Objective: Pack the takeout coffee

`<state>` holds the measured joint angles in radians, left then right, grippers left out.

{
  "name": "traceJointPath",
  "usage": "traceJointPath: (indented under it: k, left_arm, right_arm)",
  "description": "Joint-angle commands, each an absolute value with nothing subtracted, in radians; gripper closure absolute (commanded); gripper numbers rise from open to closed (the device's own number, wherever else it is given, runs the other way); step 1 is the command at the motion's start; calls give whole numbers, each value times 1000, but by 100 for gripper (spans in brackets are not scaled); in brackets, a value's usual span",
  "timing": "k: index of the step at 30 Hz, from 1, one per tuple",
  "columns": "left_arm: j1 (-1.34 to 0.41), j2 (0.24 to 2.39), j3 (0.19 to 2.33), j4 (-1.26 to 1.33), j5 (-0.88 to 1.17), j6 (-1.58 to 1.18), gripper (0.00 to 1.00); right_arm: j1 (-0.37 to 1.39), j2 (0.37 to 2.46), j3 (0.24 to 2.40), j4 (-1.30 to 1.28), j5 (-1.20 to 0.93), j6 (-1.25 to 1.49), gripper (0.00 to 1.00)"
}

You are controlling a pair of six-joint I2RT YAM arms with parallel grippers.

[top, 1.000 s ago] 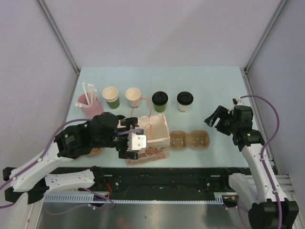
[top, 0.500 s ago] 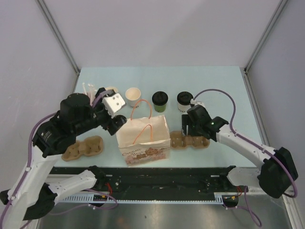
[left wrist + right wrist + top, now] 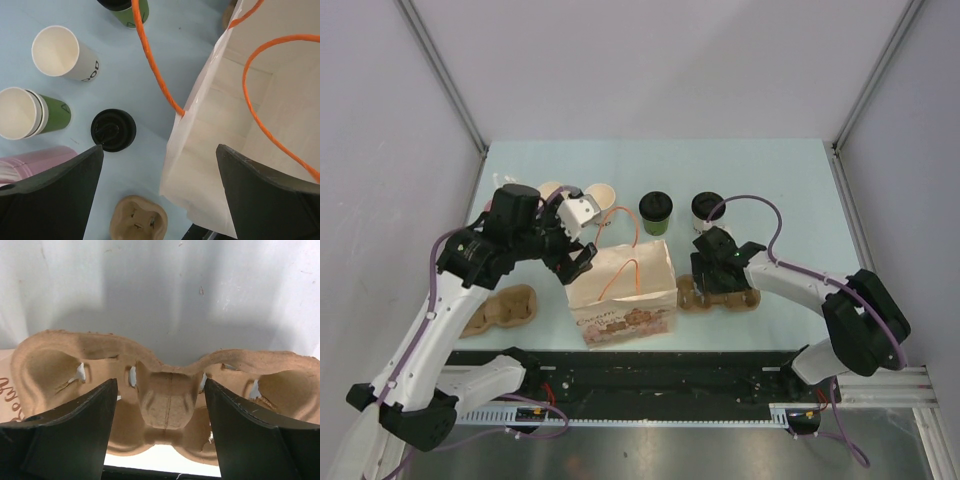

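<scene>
Pink cup (image 3: 35,161): is standing at the far left with straws, not part of the coffee.
Left carrier (image 3: 505,308): is lying empty near the front edge.
Left gripper (image 3: 160,148): is hovering over the left lip of the bag, fingers spread wide and holding nothing.
Open green cup (image 3: 52,115) and open white cup (image 3: 62,52): are standing unlidded at the back, with a loose lid (image 3: 113,130) lying flat just in front.
Paper bag (image 3: 630,300): is standing upright with its mouth open and orange handles up.
Green lidded cup (image 3: 656,211): is standing behind the bag, apart from it.
White lidded cup (image 3: 706,212): is standing to its right, behind the right carrier.
Right carrier (image 3: 50,365): is lying just beside the bag.
Right gripper (image 3: 160,385): is poised over the carrier's middle ridge, fingers parted on either side and not clamping.
Handling: both cups are probably light and thin-walled, so likely to crush under a hard squeeze, and the smooth lids may pop off. A gentle hold on the side wall just under the lid rim looks safest.
</scene>
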<state>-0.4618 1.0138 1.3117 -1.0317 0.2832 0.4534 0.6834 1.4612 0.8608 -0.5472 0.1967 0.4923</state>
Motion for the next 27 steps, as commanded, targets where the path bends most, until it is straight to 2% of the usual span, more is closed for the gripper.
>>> traceJointPath:
  k: [1, 6, 7, 12, 20, 25, 27]
  left_arm:
    - [-456, 1003, 1315, -1020, 365, 485, 0]
    - [-454, 996, 1321, -1020, 332, 483, 0]
    - [-454, 993, 1321, -1019, 327, 482, 0]
    - [-451, 979, 1315, -1020, 278, 483, 0]
    - [-442, 979, 1368, -1035, 233, 488, 0]
    - [-413, 1026, 1388, -1038, 268, 498, 1]
    - [-411, 1052, 1381, -1046, 345, 509, 7]
  right_arm:
    - [689, 1493, 877, -526, 210, 476, 27]
    - [695, 1508, 877, -537, 238, 469, 40]
    - [695, 1497, 877, -537, 236, 466, 46]
    - [698, 1402, 877, -571, 221, 474, 63]
    - [698, 1094, 925, -761, 262, 495, 68]
    - [701, 983, 1158, -940, 368, 502, 69]
    - [710, 954, 1237, -956, 373, 503, 71]
